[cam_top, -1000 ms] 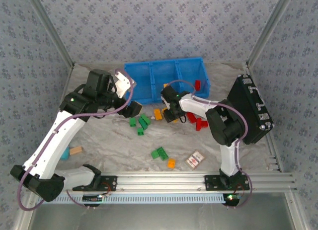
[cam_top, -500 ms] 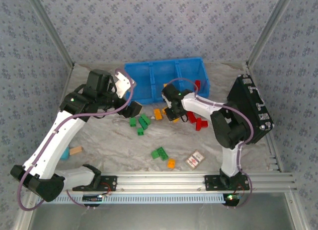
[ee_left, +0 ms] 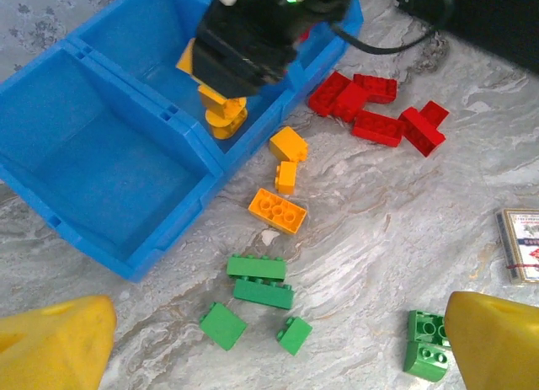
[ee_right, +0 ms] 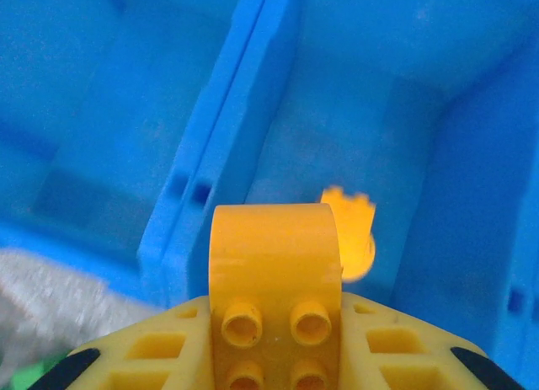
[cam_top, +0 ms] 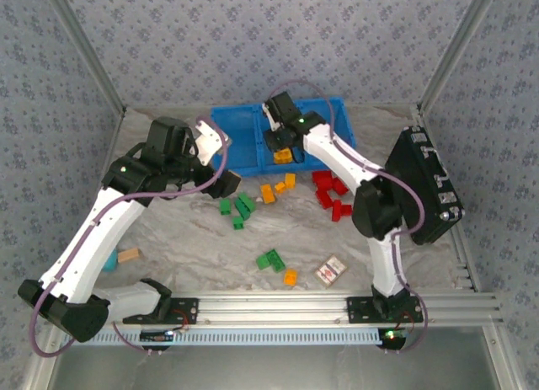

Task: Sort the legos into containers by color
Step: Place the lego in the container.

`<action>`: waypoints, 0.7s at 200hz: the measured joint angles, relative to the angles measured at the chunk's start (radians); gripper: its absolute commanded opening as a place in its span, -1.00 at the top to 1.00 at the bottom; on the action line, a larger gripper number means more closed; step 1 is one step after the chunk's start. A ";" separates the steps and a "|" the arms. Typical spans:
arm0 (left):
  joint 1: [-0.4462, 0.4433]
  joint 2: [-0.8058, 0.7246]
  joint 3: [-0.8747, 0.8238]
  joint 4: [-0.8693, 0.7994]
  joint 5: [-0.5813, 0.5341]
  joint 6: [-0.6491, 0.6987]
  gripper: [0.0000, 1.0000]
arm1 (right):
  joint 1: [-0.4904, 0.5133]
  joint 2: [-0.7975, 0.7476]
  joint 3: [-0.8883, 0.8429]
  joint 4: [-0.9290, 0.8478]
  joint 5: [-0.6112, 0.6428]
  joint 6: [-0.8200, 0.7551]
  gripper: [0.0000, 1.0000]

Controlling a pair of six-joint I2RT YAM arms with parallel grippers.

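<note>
Right tool (ee_right: 274, 349) around brick (ee_right: 274, 264): orange-yellow, arched top, studded face.

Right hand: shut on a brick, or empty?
Shut: the right hand clamps an orange-yellow brick, studs showing, above the blue bin.

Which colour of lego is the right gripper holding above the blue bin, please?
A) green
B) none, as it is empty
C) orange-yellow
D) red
C: in the right wrist view the right gripper is shut on an orange-yellow lego brick, held above the divided blue bin.
</note>
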 measured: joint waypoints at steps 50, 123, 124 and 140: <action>0.000 -0.012 -0.030 0.023 -0.054 0.023 -1.00 | -0.032 0.251 0.207 -0.034 0.018 0.005 0.18; -0.003 -0.039 -0.058 0.045 -0.110 0.050 -1.00 | -0.037 0.246 0.182 -0.044 0.032 0.014 -0.20; -0.003 -0.039 -0.058 0.045 -0.110 0.049 -1.00 | -0.037 0.244 0.179 -0.043 0.033 0.014 -0.20; -0.008 -0.040 -0.058 0.046 -0.119 0.053 -1.00 | -0.028 0.185 0.106 -0.034 0.033 0.007 -0.23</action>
